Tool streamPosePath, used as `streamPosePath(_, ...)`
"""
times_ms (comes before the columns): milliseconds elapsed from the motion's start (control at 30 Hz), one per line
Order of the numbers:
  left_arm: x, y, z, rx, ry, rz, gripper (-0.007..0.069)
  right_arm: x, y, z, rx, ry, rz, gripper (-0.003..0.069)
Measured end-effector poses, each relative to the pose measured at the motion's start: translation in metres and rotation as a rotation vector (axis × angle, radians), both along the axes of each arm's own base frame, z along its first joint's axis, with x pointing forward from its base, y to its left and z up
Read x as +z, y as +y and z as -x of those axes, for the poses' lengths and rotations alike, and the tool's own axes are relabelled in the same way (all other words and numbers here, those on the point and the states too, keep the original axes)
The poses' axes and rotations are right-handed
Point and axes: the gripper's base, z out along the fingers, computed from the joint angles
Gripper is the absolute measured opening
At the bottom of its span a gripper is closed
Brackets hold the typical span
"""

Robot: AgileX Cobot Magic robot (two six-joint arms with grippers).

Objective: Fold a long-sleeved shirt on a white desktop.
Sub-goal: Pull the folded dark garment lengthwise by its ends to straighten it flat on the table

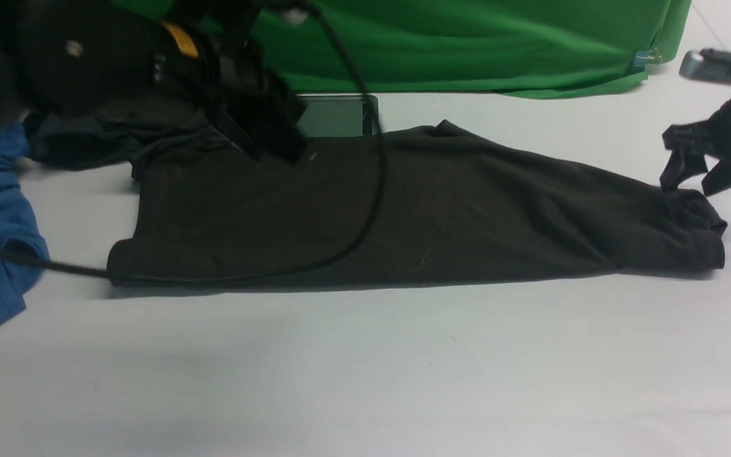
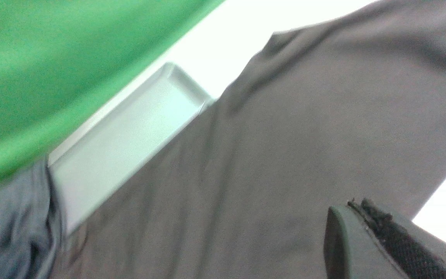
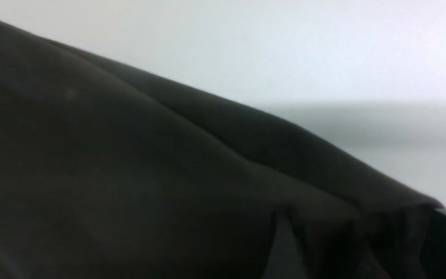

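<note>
This dark brownish-black knit long-sleeved shirt should be soft, light and limp (likely to sag and slip), so I'd pinch its 2 end corners through every layer. It lies as a long flat band across the broad white desktop, bunched at its right end. My right claw hangs spread and empty just above that end; my left claw is closed over the far edge, gripping nothing.
</note>
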Motion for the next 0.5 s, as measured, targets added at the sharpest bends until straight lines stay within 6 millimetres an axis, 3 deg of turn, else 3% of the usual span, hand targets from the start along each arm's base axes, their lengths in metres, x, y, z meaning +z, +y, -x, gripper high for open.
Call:
streamPosePath(33,0.001,0.001,0.001,0.0,-0.004,0.002,0.0018,-0.002,0.0,0.0,0.0,0.003,-0.001,0.042)
streamPosePath(100,0.014,-0.006,0.025,-0.052,-0.048,0.027,0.0018,-0.01,0.003,-0.001,0.008,0.021,-0.003,0.0392)
streamPosePath(200,0.013,-0.007,0.042,-0.082,-0.06,0.035,0.0018,-0.016,0.007,-0.002,0.019,0.038,-0.005,0.0375)
streamPosePath(367,-0.008,0.004,0.067,-0.091,-0.029,0.019,0.0018,-0.02,0.012,-0.002,0.048,0.053,-0.003,0.0335)
streamPosePath(500,-0.028,0.015,0.085,-0.085,-0.017,0.013,0.0018,-0.021,0.015,0.0,0.082,0.073,-0.003,0.0203)
